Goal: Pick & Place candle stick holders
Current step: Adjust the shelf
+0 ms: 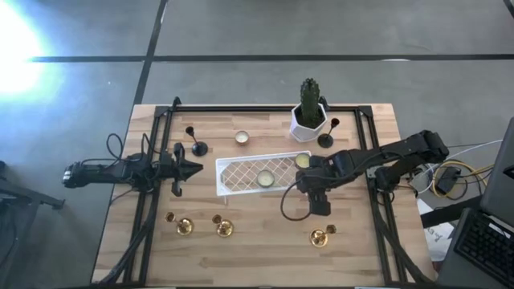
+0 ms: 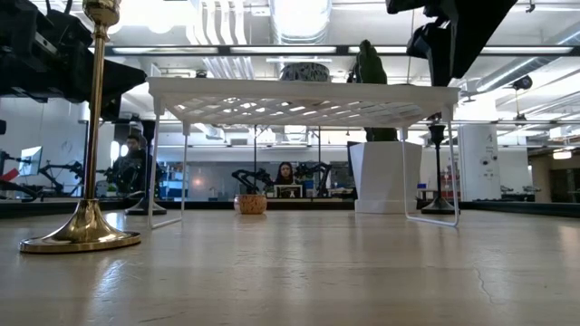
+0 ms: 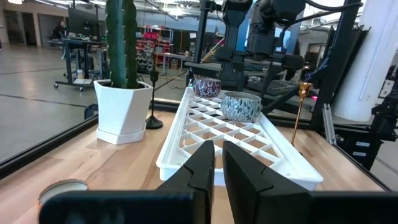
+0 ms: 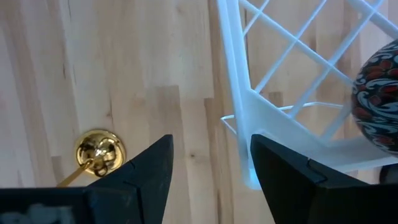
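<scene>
Brass holder stands upright on the surface, just off the white rack's corner. Right gripper, nearer, hangs by that corner, jaws half open and empty, holder off to one side. Left gripper waits shut.

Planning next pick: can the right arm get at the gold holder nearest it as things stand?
Probably yes. The right gripper is open and empty beside the white rack, and bare table lies between it and the gold holder.

Patterned bowl cut by frame edge; brass holder top cropped.
</scene>
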You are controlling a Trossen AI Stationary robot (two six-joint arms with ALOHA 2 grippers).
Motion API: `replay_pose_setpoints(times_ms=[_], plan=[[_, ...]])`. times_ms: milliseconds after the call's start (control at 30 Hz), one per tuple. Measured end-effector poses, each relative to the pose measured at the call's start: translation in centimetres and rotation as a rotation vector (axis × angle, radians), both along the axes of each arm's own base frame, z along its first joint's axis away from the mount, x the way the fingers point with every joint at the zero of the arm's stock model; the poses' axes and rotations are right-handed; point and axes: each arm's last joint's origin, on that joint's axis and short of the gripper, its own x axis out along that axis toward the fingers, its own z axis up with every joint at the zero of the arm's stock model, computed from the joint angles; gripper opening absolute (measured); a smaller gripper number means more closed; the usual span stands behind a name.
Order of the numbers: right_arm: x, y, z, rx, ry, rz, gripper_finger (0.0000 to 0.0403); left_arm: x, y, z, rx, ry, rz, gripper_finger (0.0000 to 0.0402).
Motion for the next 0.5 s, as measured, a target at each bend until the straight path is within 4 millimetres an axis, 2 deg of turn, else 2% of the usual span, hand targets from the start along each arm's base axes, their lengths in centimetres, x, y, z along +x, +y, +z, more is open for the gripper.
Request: replay_pose_setpoints(times_ms=[500], plan=[[0.01,0.11,0.01,0.037,0.004,-0.023,0.021,0.0,0.0,-0.01,0.0,0.0,0.0,0.0037]])
